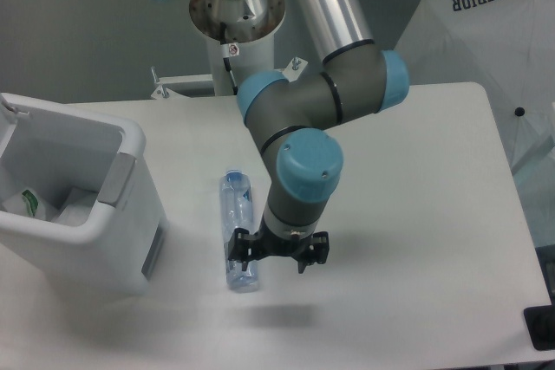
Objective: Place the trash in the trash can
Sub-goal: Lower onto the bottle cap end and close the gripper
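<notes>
A: Shown — pincer (276,255) spread wide, empty, hovering just beside the lower half of the clear bottle (237,230). Bottle lying flat on the white bench (416,214), long axis running away from the camera, blue cap at the far end, well apart from the trash can (130,175).

B: And the wrapper (35,205)?

A: Already down inside the can, against the left wall — white with a flash of green. One item left, judging by that.

B: Step in hand, then?

A: Lining up on the bottle. Best done by centring over the body, one finger on each long side, not over the cap or the base. Left finger looks to overlap the bottle's right edge from this angle; whether touching, cannot tell.

B: Risks?

A: Round, slick plastic — likely to roll or squirt out if pinched off-centre. Worth closing across the width near the middle. Thin wall probably dents, so gentle closure. After that, lifting clear of the thick rim before releasing over the opening.
</notes>
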